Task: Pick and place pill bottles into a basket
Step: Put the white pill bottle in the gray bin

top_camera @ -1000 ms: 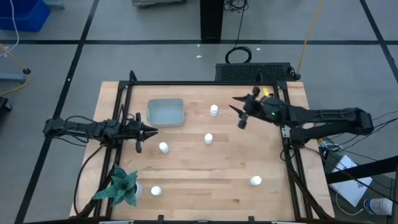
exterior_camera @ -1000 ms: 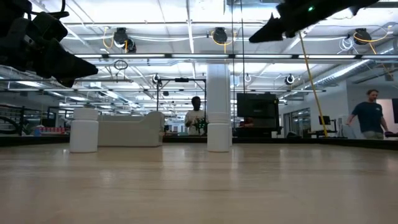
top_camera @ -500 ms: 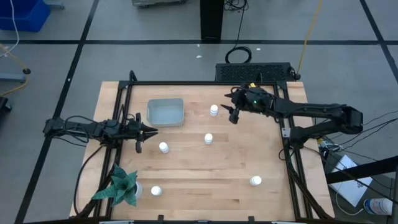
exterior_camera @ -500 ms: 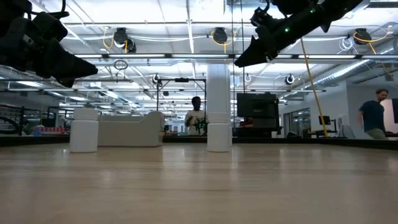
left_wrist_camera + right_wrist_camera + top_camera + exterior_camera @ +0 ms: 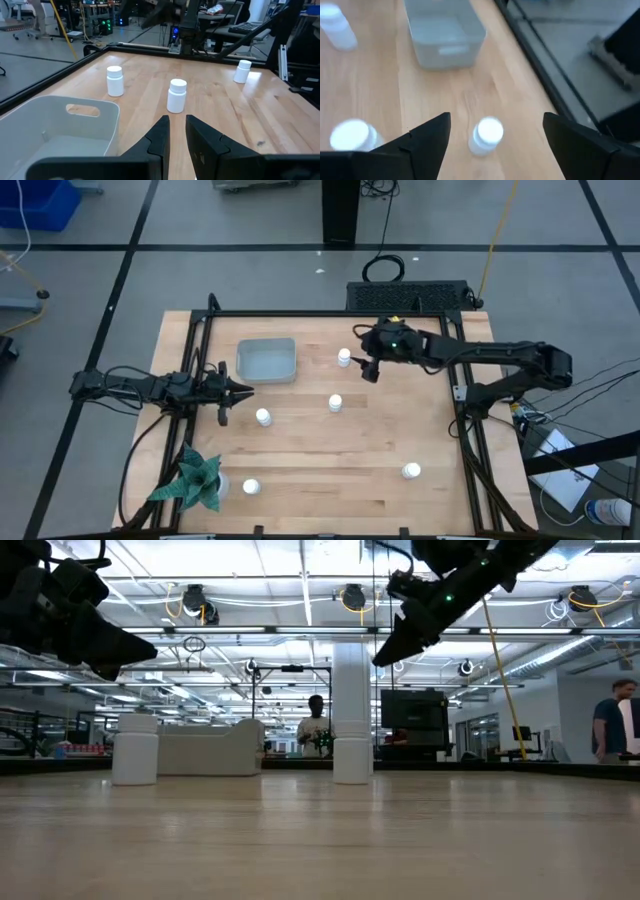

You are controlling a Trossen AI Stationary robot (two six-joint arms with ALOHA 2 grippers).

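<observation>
Five pill bottles (image 5: 344, 357) standing apart on the surface, basket (image 5: 266, 361) empty; right gripper (image 5: 366, 366) jaws wide beside one bottle, left gripper (image 5: 238, 389) jaws slightly open, empty.

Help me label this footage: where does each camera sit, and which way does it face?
High view: overhead, looking straight down on the table; both arms show.
Low view: at tabletop height, looking level into the room; arms hang above.
Left wrist view: on the left arm, facing bottles past the slightly open left hand.
Right wrist view: on the right arm, looking down between the open right hand.
Shared: both wrist views show the basket.
</observation>
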